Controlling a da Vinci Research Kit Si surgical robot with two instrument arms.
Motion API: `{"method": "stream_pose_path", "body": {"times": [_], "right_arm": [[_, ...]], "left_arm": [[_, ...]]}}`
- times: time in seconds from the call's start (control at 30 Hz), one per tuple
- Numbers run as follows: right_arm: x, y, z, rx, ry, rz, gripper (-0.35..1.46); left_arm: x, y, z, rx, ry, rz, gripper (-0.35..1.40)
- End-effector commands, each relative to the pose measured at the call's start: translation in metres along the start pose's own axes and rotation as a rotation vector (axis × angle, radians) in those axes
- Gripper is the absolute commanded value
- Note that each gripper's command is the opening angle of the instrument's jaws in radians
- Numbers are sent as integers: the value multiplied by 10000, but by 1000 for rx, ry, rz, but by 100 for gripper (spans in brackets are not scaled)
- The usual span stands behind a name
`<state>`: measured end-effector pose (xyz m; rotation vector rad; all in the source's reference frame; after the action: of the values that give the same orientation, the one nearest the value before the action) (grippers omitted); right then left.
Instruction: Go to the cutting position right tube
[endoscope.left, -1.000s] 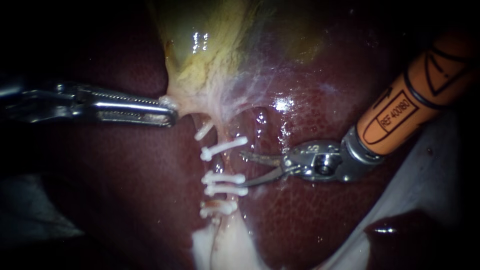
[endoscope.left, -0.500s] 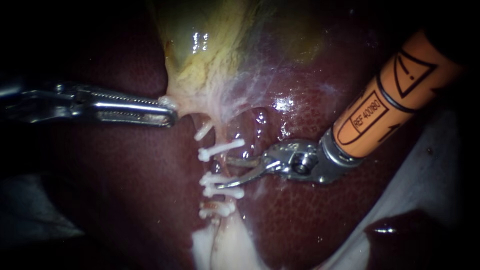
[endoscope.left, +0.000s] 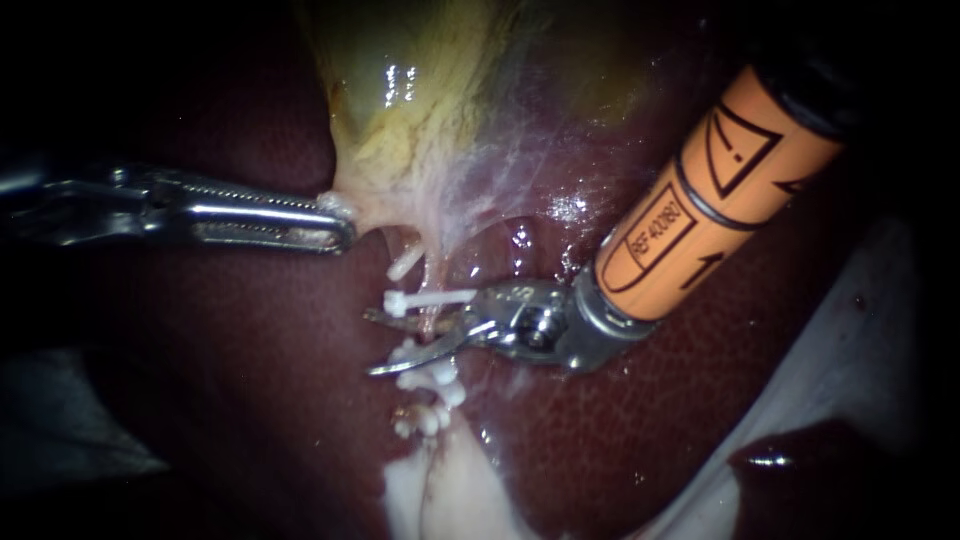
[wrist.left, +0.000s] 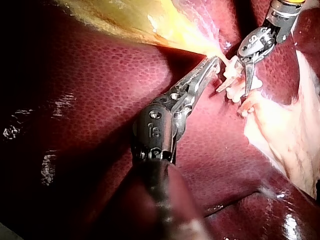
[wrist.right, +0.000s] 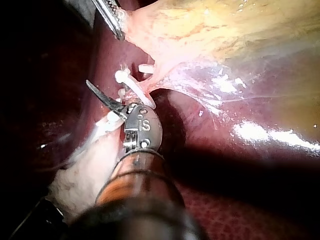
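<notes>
The left instrument (endoscope.left: 340, 235) ran into darkness at the endoscope view's left edge, its shaft blurred and cut off there. Its closed jaws hid how much of the gallbladder (endoscope.left: 420, 90) lay between them, and the gallbladder itself was cut off by the top edge. The right instrument (endoscope.left: 368, 343) had its shaft swallowed by the dark upper right corner. Its lower jaw crossed the lower clips (endoscope.left: 443, 375), so their number could not be told. The tube (endoscope.left: 430, 322) between the open jaws was mostly covered. In the right wrist view the right instrument's shaft was a foreground blur, only one of its jaws showed clearly, and only the left instrument's tip was in the picture
</notes>
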<state>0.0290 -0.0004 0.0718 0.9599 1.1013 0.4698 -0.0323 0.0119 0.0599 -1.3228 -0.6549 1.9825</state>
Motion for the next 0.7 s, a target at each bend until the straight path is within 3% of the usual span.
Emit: {"method": "stream_pose_path", "body": {"times": [0.03,0.7], "right_arm": [[2,-1,3,-1,4,1,142],[17,-26,8,18,16,16,143]], "left_arm": [[0,0,0,1,0,0,-35],[0,0,0,1,0,0,-35]]}}
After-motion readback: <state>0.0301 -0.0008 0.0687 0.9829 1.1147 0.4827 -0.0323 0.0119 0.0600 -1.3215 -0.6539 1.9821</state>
